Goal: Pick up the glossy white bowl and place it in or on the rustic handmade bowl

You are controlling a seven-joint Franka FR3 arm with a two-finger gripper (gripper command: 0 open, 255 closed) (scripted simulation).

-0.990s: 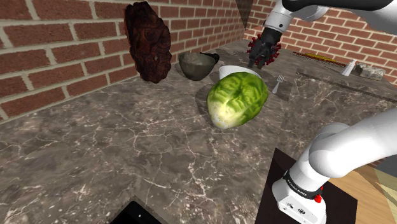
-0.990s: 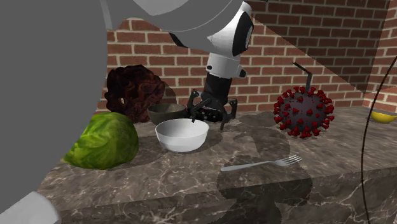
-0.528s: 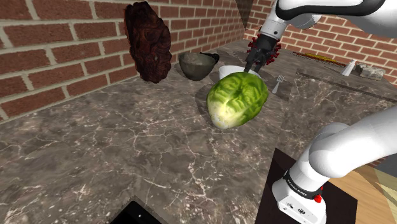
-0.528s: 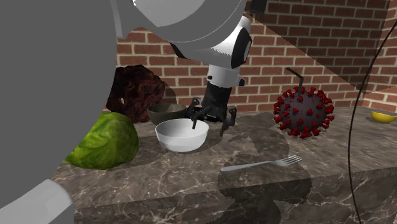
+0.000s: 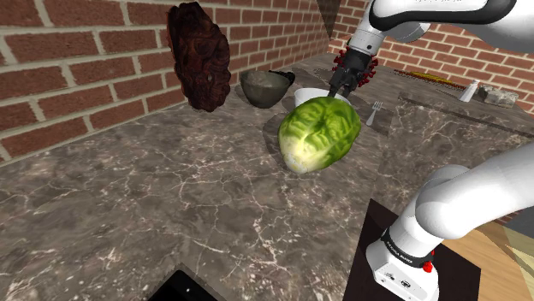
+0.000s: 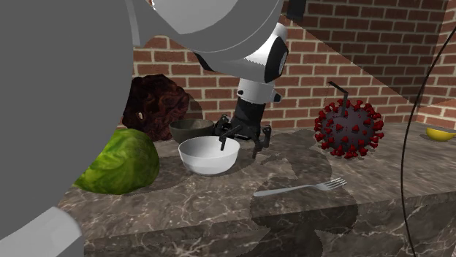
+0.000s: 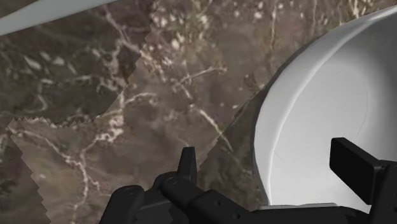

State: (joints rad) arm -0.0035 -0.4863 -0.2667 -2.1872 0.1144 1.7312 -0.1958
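The glossy white bowl (image 6: 209, 155) stands on the marble counter, partly hidden behind the lettuce in the shoulder view (image 5: 310, 91). Just behind it sits the dark, rough rustic bowl (image 6: 191, 130) (image 5: 267, 87). My black gripper (image 6: 239, 144) (image 5: 334, 88) is open and low over the white bowl's far rim. One finger hangs inside the bowl, the other outside it. In the wrist view the gripper (image 7: 270, 164) straddles the white bowl's rim (image 7: 267, 127), which neither finger touches. Nothing is held.
A big green lettuce (image 5: 318, 132) (image 6: 120, 162) lies beside the white bowl. A dark reddish lump (image 5: 199, 56) leans on the brick wall. A spiky red-studded ball (image 6: 349, 130) and a fork (image 6: 299, 189) lie toward the second exterior view's right, near the counter's edge.
The gripper has come down and shifted slightly toward the white bowl, so one finger now dips inside the rim. The bowls have not moved.
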